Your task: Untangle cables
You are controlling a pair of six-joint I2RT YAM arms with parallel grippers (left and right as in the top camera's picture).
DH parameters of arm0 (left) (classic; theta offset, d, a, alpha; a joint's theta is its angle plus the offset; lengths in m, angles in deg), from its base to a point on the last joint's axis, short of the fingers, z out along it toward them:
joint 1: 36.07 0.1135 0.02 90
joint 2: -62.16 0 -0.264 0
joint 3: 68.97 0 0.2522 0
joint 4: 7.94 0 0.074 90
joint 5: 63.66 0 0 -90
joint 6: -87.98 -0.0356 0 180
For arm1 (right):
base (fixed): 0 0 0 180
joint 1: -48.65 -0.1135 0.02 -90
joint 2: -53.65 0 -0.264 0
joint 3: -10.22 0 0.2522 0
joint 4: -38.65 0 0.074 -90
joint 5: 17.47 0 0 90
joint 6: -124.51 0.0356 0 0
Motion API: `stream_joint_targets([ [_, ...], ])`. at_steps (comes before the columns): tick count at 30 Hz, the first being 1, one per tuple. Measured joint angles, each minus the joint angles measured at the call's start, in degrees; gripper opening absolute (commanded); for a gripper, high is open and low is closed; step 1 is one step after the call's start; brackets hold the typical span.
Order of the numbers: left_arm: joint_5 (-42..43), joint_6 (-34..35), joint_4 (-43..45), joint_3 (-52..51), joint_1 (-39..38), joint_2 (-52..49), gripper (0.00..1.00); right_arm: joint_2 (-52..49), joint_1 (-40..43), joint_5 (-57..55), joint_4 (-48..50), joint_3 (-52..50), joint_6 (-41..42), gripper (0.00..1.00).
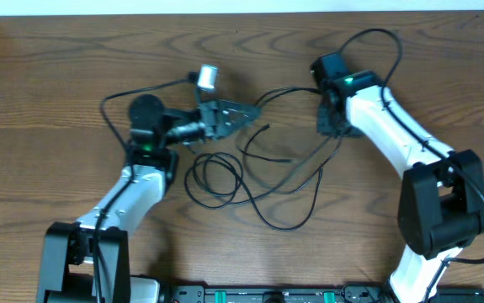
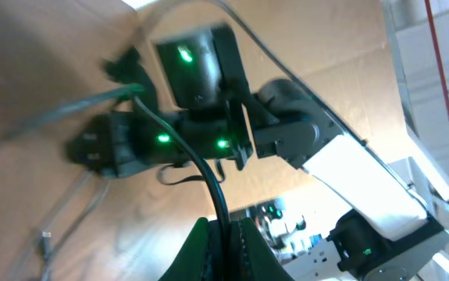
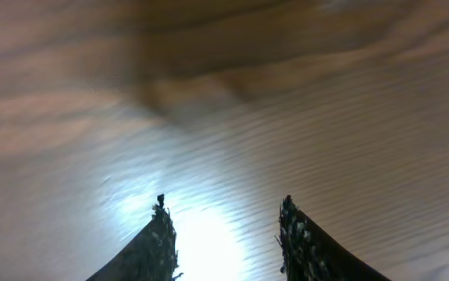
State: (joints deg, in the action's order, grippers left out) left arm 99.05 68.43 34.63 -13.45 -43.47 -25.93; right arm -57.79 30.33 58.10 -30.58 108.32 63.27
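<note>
- We see thin black flexible cords (image 1: 225,200) lying in a loose tangle at the centre of the brown wooden table (image 1: 56,84).
- The tangle's long axis runs 9 to 3 o'clock, with a round loop at its 9 o'clock end.
- The left gripper (image 2: 224,228) is clamped on one held cord (image 2: 208,179).
- In the left wrist view that cord rises from the fingers toward 11 o'clock.
- Overhead, the left gripper points to 3 o'clock, and the cord leaves its tip toward 2 o'clock, toward the right arm.
- The right gripper (image 3: 222,204) faces the table with its jaws apart; we see only bare wood between them.
- Overhead, it sits at 2 o'clock of the tangle.
</note>
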Motion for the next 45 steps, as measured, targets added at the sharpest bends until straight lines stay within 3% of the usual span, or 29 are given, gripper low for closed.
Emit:
stream_joint_targets([
  [13, 4.94, -0.26, 0.39, 0.00, 17.55, 0.00, 0.07, -0.04, 14.67, 1.99, -0.94, 0.00, -1.64, 0.39],
  [18, 5.18, -0.94, 0.42, 0.00, 17.05, 0.00, 0.08, -0.04, 15.02, 12.74, -0.85, 0.00, -10.62, 0.41],
  [21, 5.20, -2.43, 0.44, 0.00, 15.63, 0.00, 0.07, -0.04, 14.86, 20.61, -0.70, 0.00, -15.61, 0.33],
  [31, 5.42, -4.76, 0.07, 0.00, 13.03, 0.00, 0.08, 5.79, 14.75, 34.38, 0.55, -0.02, -21.16, 0.36],
  [36, 7.61, -5.16, 1.51, 0.00, 9.11, 0.00, 0.07, 9.64, 14.71, 38.14, 4.79, 0.02, -16.59, 0.25],
  [39, 9.99, -5.90, 5.18, 0.00, 6.64, 0.00, 0.08, 9.05, 14.53, 38.69, 6.47, 0.04, -10.88, 0.32],
  [45, 13.18, -6.05, 8.68, 0.00, 5.51, 0.00, 0.07, 6.58, 13.03, 34.01, 9.38, 0.02, 4.72, 0.30],
])
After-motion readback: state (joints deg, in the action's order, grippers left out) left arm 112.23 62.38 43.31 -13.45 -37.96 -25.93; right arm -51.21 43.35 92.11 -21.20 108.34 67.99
